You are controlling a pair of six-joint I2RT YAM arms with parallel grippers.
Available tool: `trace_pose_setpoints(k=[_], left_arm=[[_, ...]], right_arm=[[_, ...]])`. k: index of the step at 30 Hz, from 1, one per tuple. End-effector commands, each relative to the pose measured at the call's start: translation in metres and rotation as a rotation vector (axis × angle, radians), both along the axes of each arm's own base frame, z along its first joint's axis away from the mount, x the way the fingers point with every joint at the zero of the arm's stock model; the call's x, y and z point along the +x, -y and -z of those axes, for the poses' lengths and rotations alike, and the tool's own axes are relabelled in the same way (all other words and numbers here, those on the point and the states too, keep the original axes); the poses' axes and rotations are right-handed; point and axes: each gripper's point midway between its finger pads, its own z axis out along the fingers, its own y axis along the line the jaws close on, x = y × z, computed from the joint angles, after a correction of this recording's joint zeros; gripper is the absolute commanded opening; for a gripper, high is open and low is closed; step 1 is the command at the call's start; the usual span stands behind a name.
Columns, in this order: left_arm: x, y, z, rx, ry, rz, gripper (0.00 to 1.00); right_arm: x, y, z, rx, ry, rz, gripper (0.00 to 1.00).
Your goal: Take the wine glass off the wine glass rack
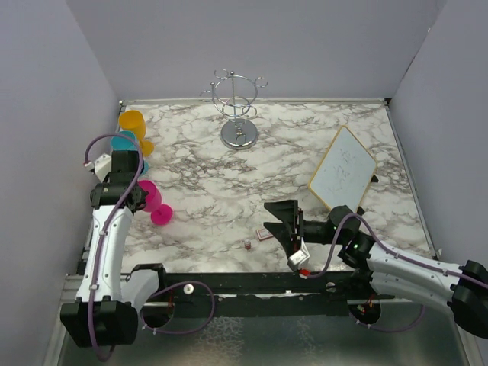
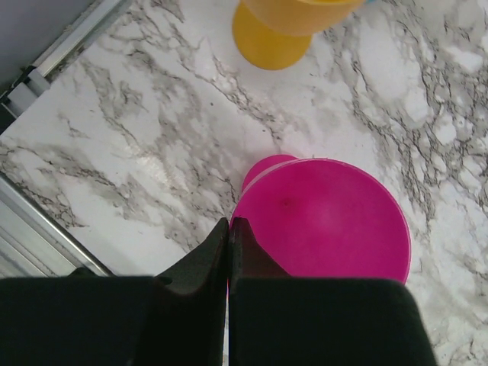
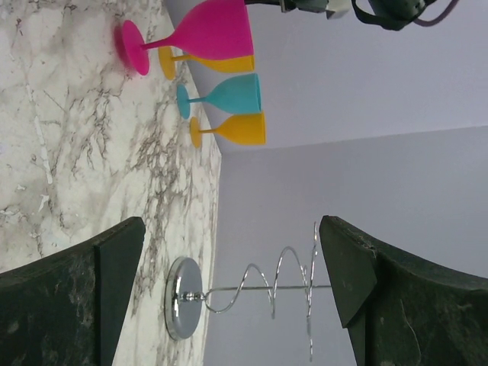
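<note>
One whiteboard [image 1: 342, 168] beyond the right tool [image 1: 284, 226] bears unreadable scribbles.

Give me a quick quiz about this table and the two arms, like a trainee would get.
1. True or false: something hangs from the rack.
2. Which one is open? A) left gripper B) right gripper
3. Fill in: the glass nearest the left gripper is coloured ____.

Key: 1 false; 2 B; 3 pink.
</note>
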Motion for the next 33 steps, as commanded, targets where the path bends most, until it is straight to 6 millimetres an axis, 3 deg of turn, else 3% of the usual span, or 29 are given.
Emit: trace_pose_setpoints(k=[1,5,10,13,18,23,33], left_arm=[[-0.007,-0.031,-0.006,0.059,0.046,-0.096,0.00],[-0.014,-0.056,-0.004,0.103,0.024,-0.196,0.00],[-0.024,-0.081,-0.029,0.220,0.090,-0.324,0.00],[-0.025,-0.089,-0.033,0.265,0.088,-0.363,0.00],[-0.017,-0.095,-0.033,0.259,0.112,-0.388,0.00],[-0.010,-0.096,-0.019,0.210,0.097,-0.392,0.00],[-0.009,-0.098,-0.008,0.155,0.099,-0.412,0.00]], right_arm=[[-0.007,0.000,-0.009,0.038,0.004,-0.024,0.99],[-0.007,0.000,-0.009,0.043,-0.002,-0.026,0.99],[-0.009,-0.001,-0.011,0.049,-0.008,-0.035,0.99],[-0.010,-0.002,-0.010,0.050,-0.013,-0.043,0.99],[-0.010,-0.004,-0.008,0.041,-0.019,-0.054,0.99],[-0.011,-0.002,-0.010,0.052,-0.015,-0.050,1.00],[-0.015,-0.003,-0.011,0.054,-0.019,-0.071,1.00]])
